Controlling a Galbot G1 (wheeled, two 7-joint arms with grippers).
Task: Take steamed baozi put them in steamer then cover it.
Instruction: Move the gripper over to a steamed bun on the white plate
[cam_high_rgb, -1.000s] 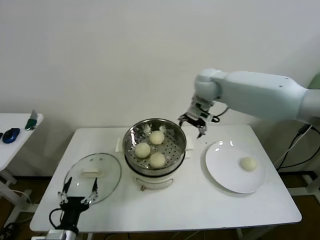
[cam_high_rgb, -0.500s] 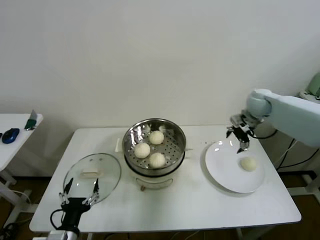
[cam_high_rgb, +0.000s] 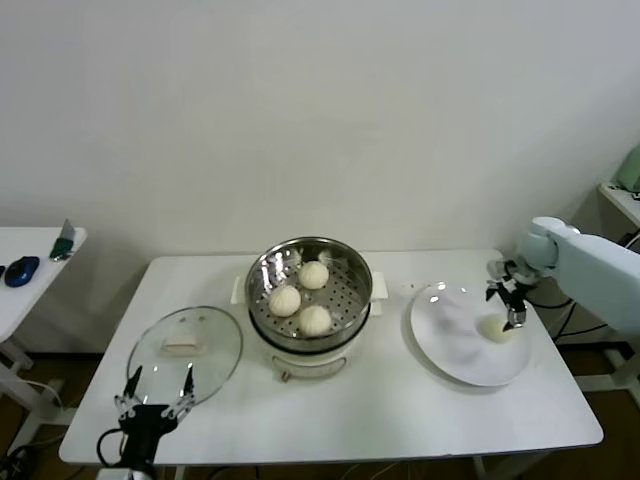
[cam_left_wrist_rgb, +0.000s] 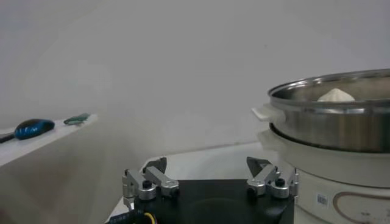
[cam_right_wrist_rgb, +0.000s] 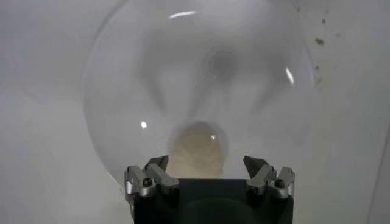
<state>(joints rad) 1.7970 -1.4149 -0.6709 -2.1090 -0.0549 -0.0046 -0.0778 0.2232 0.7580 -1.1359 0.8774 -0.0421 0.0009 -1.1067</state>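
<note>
Three cream-white baozi (cam_high_rgb: 300, 296) lie on the perforated tray of the steel steamer (cam_high_rgb: 310, 254) at the table's middle; one shows over its rim (cam_left_wrist_rgb: 336, 95) in the left wrist view. A further baozi (cam_high_rgb: 494, 329) (cam_right_wrist_rgb: 197, 147) lies on the white plate (cam_high_rgb: 450, 350). My right gripper (cam_high_rgb: 511, 301) (cam_right_wrist_rgb: 206, 163) hangs open directly above that baozi, fingers to either side, not touching it. The glass cover (cam_high_rgb: 186, 346) with its white handle lies flat left of the steamer. My left gripper (cam_high_rgb: 153, 391) (cam_left_wrist_rgb: 207, 164) waits open at the table's front left edge, beside the cover.
A second white table (cam_high_rgb: 30, 280) stands at the far left with a blue object (cam_high_rgb: 21, 270) and a small green one (cam_high_rgb: 64, 243). The plate's rim (cam_right_wrist_rgb: 97, 91) surrounds the baozi widely. Bare tabletop (cam_high_rgb: 360, 410) lies in front of the steamer.
My right gripper has swung from beside the steamer out to the right and come down over the baozi on the plate. The left gripper has sunk slightly toward the table's front edge.
</note>
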